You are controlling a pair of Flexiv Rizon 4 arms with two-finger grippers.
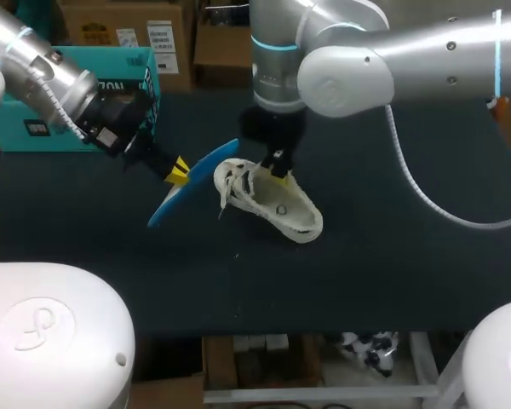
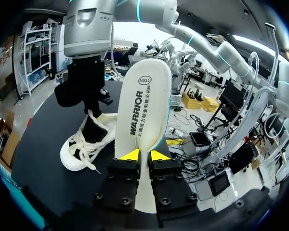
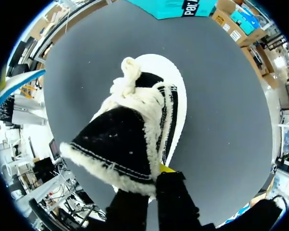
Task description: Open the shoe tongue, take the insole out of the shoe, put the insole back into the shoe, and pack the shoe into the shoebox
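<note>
**Insole out, tongue held open: the re-entry is the risky part**

Our left pincer is clamped around the middle of the cream-topped, blue-backed foam insole. The insole stands out on both sides of the fingers, in the air just beside the laced end of the cream canvas shoe and fully out of it.

Our right pincer looks closed on the black, fleece-edged tongue, lifting it off the opening. The shoe rests on the dark desk, and the teal cardboard shoebox sits well apart at the back left.

We judge the main hazard to be the thin grip. If a free end catches the laces or collar, the soft insole could fold or twist out of the fingers. A tongue slipping free would close the opening. A hard push could skid the light shoe.
</note>
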